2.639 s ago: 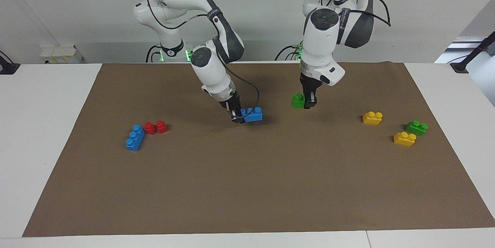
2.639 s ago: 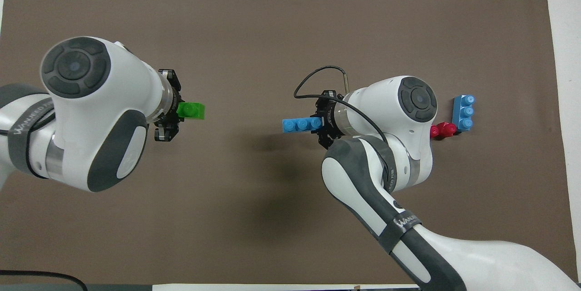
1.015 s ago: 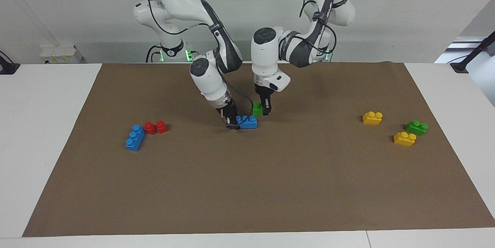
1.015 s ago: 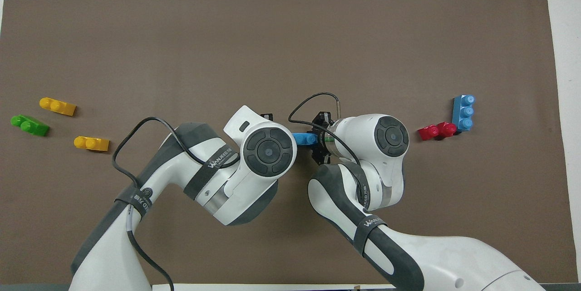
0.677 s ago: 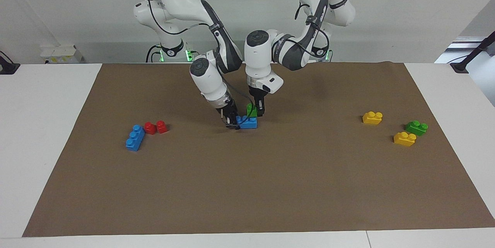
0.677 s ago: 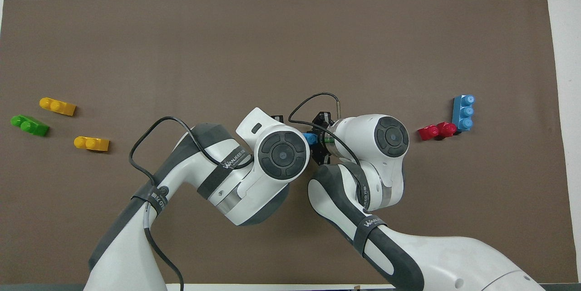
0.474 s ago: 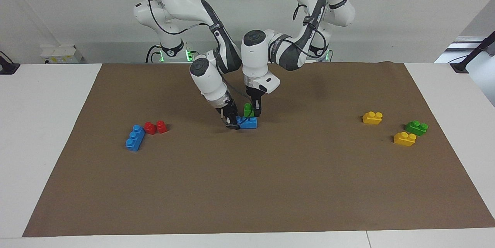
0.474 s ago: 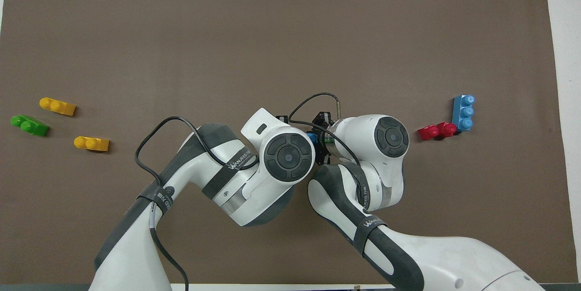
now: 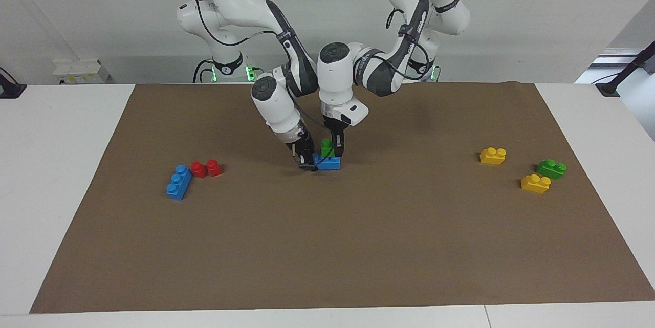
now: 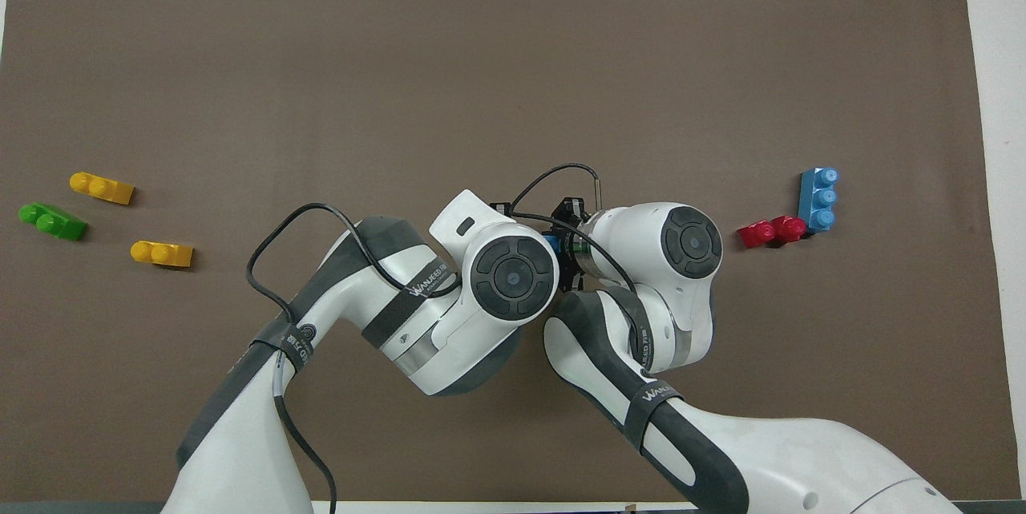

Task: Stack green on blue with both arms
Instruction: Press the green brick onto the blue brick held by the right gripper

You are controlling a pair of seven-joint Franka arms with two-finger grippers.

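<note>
Carried in from the left arm's end, the small green two-stud plastic brick (image 9: 326,147) sits clamped in the left gripper (image 9: 335,153), touching the long light blue three-stud brick (image 9: 328,162) that the right gripper (image 9: 306,160) pins on the brown tabletop (image 9: 327,246).

The brand "WANJEED" reads on the dark strap of the left arm (image 10: 417,287) and, partly, the right arm (image 10: 653,394).

I see a white table (image 9: 61,174) under a brown mat (image 9: 337,246), backed by a plain grey-white wall (image 9: 552,5).
</note>
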